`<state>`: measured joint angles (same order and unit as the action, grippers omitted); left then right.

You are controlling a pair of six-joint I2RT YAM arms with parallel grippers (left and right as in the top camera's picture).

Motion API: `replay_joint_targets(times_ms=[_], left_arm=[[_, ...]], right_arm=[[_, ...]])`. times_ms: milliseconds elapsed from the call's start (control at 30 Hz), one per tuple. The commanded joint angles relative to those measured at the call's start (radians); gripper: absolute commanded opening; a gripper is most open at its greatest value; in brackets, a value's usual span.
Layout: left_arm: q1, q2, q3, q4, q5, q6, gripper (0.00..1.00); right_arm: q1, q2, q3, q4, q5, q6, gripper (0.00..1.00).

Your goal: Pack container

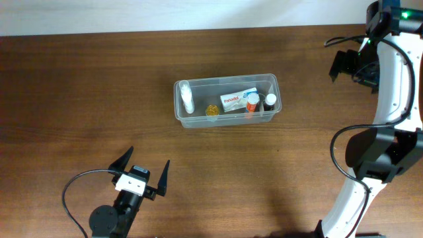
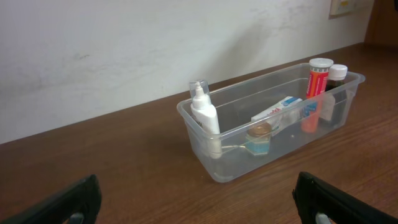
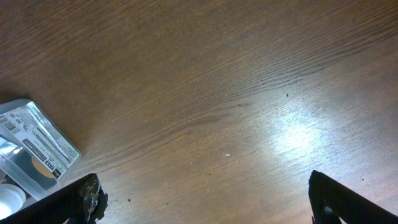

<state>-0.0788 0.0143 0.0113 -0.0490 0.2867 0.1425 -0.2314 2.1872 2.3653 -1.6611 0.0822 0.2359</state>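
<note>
Two claws are mine, and both are spread wide apart with nothing in them. My left claw (image 1: 149, 156) sits at the near side of the tabletop (image 1: 79, 86), well apart from the container (image 1: 225, 78). In my left wrist view only the black ends of its fingers (image 2: 71, 202) show, cut off at the bottom corners. My right claw (image 3: 204, 177) hangs over brown wood at the far right, and its fingers are cut off the same way.

The container stands near the middle of the tabletop. Inside it I see a white spray bottle (image 1: 188, 98) at the left end, then a small yellow jar (image 1: 211, 110), a white box (image 1: 239, 99), an orange tube (image 1: 252, 101) with a white cap, and a dark bottle (image 1: 270, 100) at the right end. The jar is blurry through the plastic wall.

A clear corner with a sticker (image 3: 37, 146) pokes into my right wrist view. Most of it is cut off, so I cannot tell if it is the container.
</note>
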Motion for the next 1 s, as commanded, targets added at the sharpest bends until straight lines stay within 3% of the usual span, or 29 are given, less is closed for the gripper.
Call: replay_joint_targets(times_ms=[0,333,967], left_arm=[[-0.006,-0.009,-0.002,-0.009,-0.014,0.013,0.99],[-0.006,-0.009,-0.002,-0.009,-0.014,0.013,0.99],[-0.006,-0.009,-0.002,-0.009,-0.014,0.013,1.0]], right_arm=[[-0.006,-0.003,0.0,0.0,0.008,0.008,0.98],[0.002,-0.014,0.0,0.0,0.008,0.008,0.98],[0.187,-0.491,-0.001,0.0,0.008,0.008,0.98]])
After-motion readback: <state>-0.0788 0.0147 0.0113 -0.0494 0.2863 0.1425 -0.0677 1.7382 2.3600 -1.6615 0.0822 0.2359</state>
